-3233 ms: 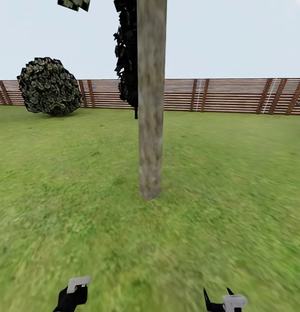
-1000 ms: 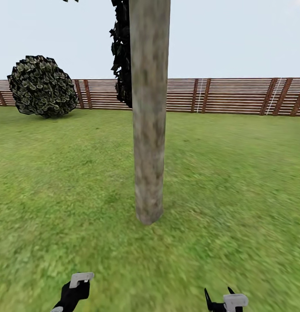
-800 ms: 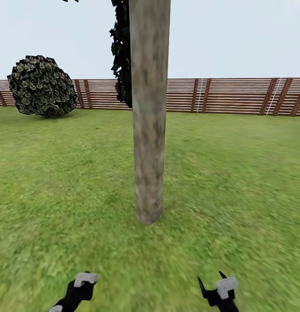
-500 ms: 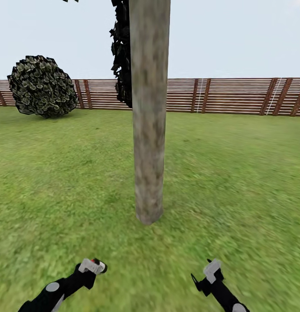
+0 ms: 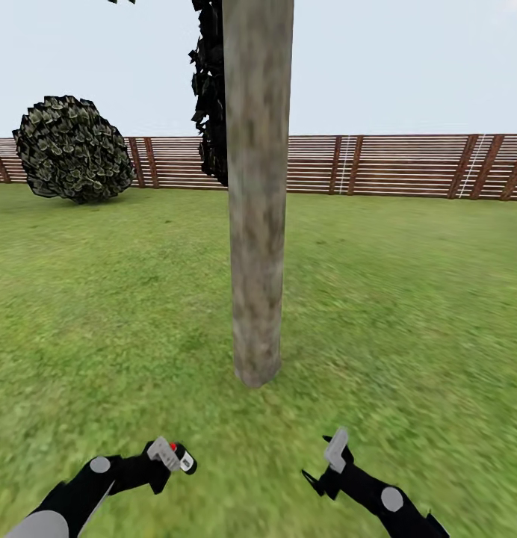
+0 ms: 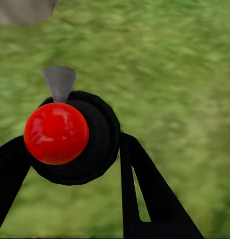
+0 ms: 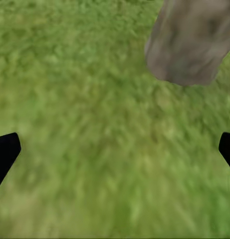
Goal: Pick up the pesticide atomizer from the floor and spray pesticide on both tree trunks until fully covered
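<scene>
Pesticide atomizer (image 6: 70, 137) sits clamped between left gripper (image 5: 169, 457) fingers.

no text, brand, number or sign can be read anywhere. the pesticide atomizer (image 5: 181, 458), low and left of the tree trunk (image 5: 257, 194), carries a small white label, but it is too small and blurred to make out any letters. the fence (image 5: 408, 164) behind the trunk bears no sign.
</scene>
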Motion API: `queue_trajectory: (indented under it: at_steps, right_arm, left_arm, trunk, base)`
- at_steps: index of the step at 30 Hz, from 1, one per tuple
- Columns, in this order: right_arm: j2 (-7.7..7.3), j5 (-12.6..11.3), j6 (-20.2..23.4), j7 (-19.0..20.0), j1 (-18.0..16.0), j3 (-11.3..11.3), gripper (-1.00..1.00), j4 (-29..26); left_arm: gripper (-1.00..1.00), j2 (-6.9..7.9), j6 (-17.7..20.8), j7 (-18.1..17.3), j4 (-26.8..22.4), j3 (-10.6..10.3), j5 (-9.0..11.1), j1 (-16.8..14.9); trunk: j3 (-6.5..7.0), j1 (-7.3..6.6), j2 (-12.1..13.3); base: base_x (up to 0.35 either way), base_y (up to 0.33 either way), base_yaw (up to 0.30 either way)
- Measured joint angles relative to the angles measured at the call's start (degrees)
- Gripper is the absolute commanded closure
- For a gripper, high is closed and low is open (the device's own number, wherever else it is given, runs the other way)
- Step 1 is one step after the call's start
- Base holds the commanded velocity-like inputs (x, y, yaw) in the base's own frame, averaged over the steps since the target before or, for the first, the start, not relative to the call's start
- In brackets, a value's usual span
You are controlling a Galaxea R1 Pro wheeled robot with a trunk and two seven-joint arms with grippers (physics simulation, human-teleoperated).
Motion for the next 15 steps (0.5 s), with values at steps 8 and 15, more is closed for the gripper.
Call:
queue_trajectory:
  at_steps: [8, 15]
  right_arm:
    - [1.12, 0.29, -1.83, -2.58, 0.11, -0.30, -1.00, 1.62]
    - [1.42, 0.30, -1.59, -0.76, -0.01, 1.92, -1.00, -0.34]
  left_arm:
    - [1.00, 0.90, -0.89, 2.59, 2.57, 0.69, 2.18, -0.58]
    - [1.00, -0.07, -0.91, 0.91, 1.03, 0.59, 1.17, -1.64]
  trunk:
    - [0.00, 0.00, 0.00]
    - [0.01, 0.00, 0.00]
  base:
    - [0.000, 0.000, 0.000]
    - [0.000, 0.000, 0.000]
